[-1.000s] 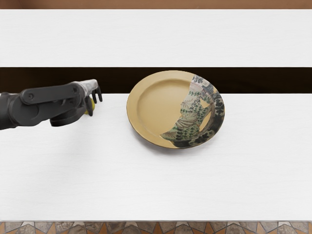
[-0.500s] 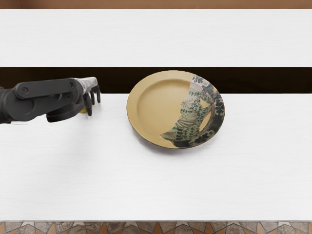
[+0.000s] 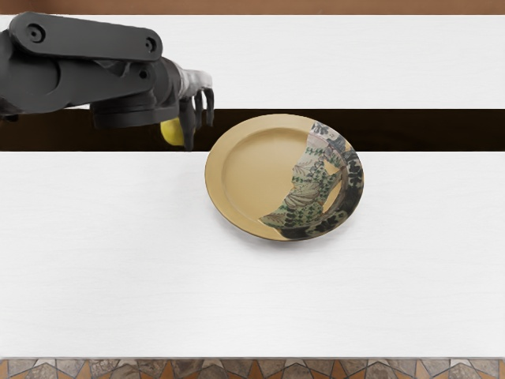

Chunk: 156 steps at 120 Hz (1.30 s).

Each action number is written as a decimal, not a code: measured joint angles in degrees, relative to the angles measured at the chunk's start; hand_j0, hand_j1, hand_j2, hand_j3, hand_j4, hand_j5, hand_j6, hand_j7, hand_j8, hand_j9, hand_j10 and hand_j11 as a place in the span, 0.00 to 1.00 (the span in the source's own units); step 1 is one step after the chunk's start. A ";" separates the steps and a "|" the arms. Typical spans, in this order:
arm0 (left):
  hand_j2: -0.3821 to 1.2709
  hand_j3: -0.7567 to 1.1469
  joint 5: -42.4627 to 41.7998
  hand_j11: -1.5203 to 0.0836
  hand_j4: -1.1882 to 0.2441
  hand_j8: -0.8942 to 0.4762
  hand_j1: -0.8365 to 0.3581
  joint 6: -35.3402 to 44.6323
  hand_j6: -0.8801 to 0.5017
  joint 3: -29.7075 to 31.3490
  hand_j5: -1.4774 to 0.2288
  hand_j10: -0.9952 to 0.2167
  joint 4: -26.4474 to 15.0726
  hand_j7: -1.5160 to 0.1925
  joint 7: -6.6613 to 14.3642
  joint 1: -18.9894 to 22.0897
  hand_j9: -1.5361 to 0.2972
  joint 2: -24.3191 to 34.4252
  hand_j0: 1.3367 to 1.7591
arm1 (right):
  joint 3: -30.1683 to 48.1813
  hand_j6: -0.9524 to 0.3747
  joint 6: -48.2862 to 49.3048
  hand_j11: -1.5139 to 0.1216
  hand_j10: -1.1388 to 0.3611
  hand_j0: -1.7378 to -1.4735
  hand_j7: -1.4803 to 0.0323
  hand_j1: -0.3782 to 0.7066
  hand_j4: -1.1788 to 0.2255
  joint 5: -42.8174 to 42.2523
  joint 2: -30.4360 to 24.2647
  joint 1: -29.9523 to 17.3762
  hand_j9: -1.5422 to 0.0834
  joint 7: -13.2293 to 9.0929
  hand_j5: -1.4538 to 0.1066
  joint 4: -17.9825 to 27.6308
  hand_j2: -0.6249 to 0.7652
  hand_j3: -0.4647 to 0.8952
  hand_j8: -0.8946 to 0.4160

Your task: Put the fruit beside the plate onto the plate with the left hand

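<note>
The left hand (image 3: 188, 93) sits in the upper left of the frame at the end of a bulky dark arm that comes in from the left edge. Its fingers (image 3: 203, 106) are curled downward around a small yellow fruit (image 3: 171, 133), of which only the lower part peeks out beneath the palm. It could be a lemon, but too little of it shows to be sure. The grip comes from above, which makes sense for carrying: the fruit hangs under the hand and can be let go straight down. It looks to be held clear of the white table (image 3: 237, 300), just beside the upper left rim of the plate (image 3: 218, 170) and not yet over it, so I'd judge the carry about halfway done. The plate lies flat in the middle of the frame, mustard-coloured with a leafy patterned patch across its right side, and its wide bare bowl faces the hand, an easy target. What's left seems to be a short move to the right and a release low enough that the fruit doesn't roll off. No right arm shows anywhere.
</note>
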 joint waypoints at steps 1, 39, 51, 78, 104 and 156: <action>0.49 0.40 -0.33 0.22 0.23 0.29 0.47 0.00 0.01 0.02 0.19 0.41 -0.09 0.21 -0.01 -0.24 0.21 -0.21 0.74 | 0.00 0.70 0.00 0.91 0.74 0.30 0.96 0.05 0.82 0.00 0.00 0.00 0.93 0.00 0.91 0.00 0.45 0.34 0.67; 0.51 0.40 -6.53 0.22 0.23 0.30 0.46 0.29 0.02 -1.49 0.18 0.43 -0.07 0.20 -0.07 -2.38 0.21 -9.66 0.74 | 0.00 0.70 0.00 0.91 0.74 0.30 0.96 0.05 0.82 0.00 0.00 0.01 0.93 0.01 0.91 0.00 0.45 0.34 0.67; 0.49 0.40 -6.64 0.22 0.23 0.28 0.48 0.43 0.01 -1.71 0.18 0.41 0.81 0.21 -0.05 -1.87 0.21 -11.22 0.74 | 0.00 0.70 0.00 0.91 0.74 0.30 0.96 0.05 0.82 0.00 0.00 0.01 0.93 0.00 0.91 0.00 0.45 0.34 0.67; 0.43 0.40 -6.60 0.31 0.29 0.24 0.51 0.77 0.08 -1.84 0.27 0.38 3.10 0.29 -0.03 -1.44 0.29 -13.63 0.75 | 0.00 0.70 0.00 0.91 0.74 0.30 0.96 0.05 0.82 0.00 0.00 0.18 0.93 -0.01 0.91 0.00 0.45 0.34 0.67; 0.34 0.40 -6.67 0.57 0.51 0.37 0.63 0.88 0.30 -1.90 0.51 0.51 7.54 0.53 -0.05 -0.39 0.51 -14.53 0.76 | 0.00 0.70 0.00 0.91 0.74 0.30 0.96 0.05 0.82 0.00 0.00 0.40 0.93 -0.04 0.91 0.00 0.45 0.34 0.67; 0.27 0.40 -6.24 0.73 0.64 0.46 0.73 -4.08 0.44 -15.72 0.66 0.60 5.38 0.68 -0.05 7.53 0.64 1.24 0.76 | 0.00 0.70 0.00 0.91 0.74 0.30 0.96 0.05 0.82 0.00 0.00 0.45 0.93 0.00 0.91 0.00 0.45 0.34 0.67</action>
